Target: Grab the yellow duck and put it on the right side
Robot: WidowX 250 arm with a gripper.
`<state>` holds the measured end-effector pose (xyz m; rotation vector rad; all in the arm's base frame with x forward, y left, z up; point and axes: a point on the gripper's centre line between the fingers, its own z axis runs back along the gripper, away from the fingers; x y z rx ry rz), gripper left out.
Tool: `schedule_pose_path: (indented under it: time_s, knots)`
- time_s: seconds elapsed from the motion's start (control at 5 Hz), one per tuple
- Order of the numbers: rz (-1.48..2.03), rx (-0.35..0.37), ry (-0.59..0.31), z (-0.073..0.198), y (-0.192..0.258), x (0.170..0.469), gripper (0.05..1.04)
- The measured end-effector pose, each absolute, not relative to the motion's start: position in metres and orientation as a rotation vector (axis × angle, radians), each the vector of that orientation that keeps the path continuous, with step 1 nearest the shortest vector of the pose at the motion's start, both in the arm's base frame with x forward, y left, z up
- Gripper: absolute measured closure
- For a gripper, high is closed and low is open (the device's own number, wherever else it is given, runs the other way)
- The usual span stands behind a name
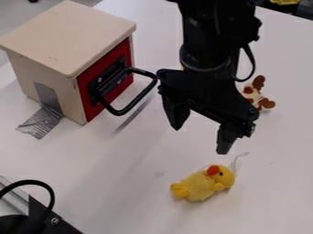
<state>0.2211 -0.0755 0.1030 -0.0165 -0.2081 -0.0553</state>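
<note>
Duck's (200, 185) yellow with an orange beak (213, 170), wooden box (67, 39)'s cream with a red front (125, 53), plush toy (256, 94)'s white with brown patches.

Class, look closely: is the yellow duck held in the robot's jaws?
No, the yellow duck lies on the white table, below the open jaws.

- I count two toys: one yellow duck (202, 183) and one brown-and-white toy (256, 96)
- One box (67, 36) with one red door (90, 109) and one black handle (147, 91)
- One patch of silver tape (41, 122)
- One black gripper (201, 133) with two fingers (225, 140)
- One white table (122, 183)
</note>
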Motion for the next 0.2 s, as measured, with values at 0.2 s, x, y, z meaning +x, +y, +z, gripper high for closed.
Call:
schedule_pose_path:
  time_s: [0.2]
  knots:
    - [-0.055,-0.016,-0.207,0.103,-0.0754,0.2209,0.083]
